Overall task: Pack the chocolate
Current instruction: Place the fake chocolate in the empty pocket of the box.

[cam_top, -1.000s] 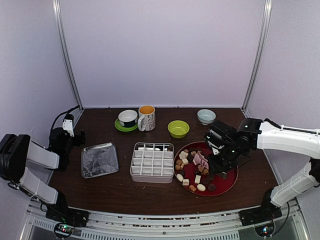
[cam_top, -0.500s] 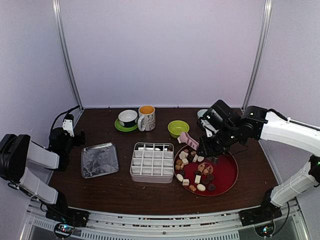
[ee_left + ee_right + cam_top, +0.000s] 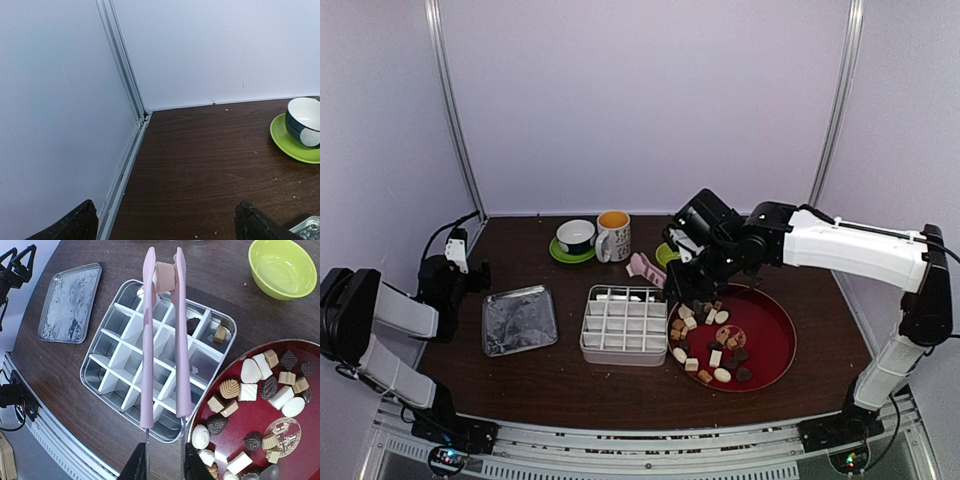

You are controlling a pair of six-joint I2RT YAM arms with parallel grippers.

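so far we count only two pieces (image 3: 218, 333) in the divided tin (image 3: 131, 365), a third pale cube (image 3: 163, 276) pinched in the nearly closed pink tongs (image 3: 148, 340) that the right gripper (image 3: 165, 462) clamps above its far edge, and most chocolate (image 3: 250, 390) left on the red tray (image 3: 772, 335).

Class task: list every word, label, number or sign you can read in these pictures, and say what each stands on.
No readable text anywhere.
Gold disc in the red tray: raised marks, too small to read.
White mug: dark pattern, too blurred to read as words.
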